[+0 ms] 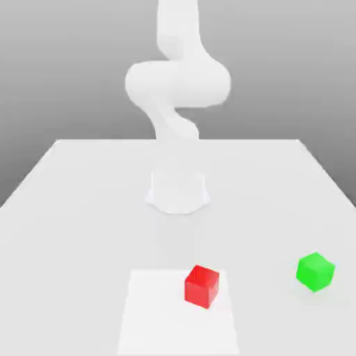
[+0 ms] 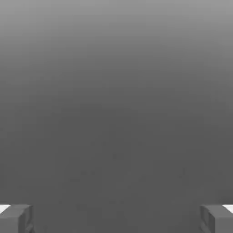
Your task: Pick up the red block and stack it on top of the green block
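Observation:
The red block (image 1: pixel 201 286) rests on the white table near the front, at the right edge of a paler square patch (image 1: pixel 160 320). The green block (image 1: pixel 316 271) sits apart from it, toward the exterior view's right and at about the same depth. In the hand view my gripper (image 2: pixel 116 219) is open: its two grey fingertips (image 2: pixel 16 218) stand far apart with nothing between them, in front of a plain grey background. The white arm (image 1: pixel 177 83) rises behind the blocks, well above the table.
The arm's round base (image 1: pixel 178 192) stands on the white table (image 1: pixel 76 208) at its middle, behind both blocks. The table's far edge and side edges frame a wide flat surface around them.

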Robot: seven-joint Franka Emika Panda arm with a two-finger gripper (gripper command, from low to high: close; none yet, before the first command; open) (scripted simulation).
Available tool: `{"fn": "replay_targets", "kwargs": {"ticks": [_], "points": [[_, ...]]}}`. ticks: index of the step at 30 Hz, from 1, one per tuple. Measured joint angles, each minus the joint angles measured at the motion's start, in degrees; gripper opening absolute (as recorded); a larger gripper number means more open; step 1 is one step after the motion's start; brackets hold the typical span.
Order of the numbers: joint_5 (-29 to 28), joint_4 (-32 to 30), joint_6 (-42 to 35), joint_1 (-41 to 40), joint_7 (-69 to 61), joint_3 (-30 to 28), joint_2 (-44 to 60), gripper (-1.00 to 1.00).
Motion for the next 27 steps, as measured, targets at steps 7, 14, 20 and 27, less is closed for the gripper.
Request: {"fn": "replay_targets", "kwargs": {"ticks": [7,14,20,27], "points": [[-4.93,-8.15,7.89,-5.69,13.35,7.79,14.07,0.00],[-7.39,-16.08,15.63,-9.05,24.55,11.69,27.60,0.00],[-3.12,-23.01,22.63,-8.25,29.56,12.51,37.52,0.00],[-0.75,-24.68,28.58,-6.67,31.38,11.78,44.51,0.00]]}}
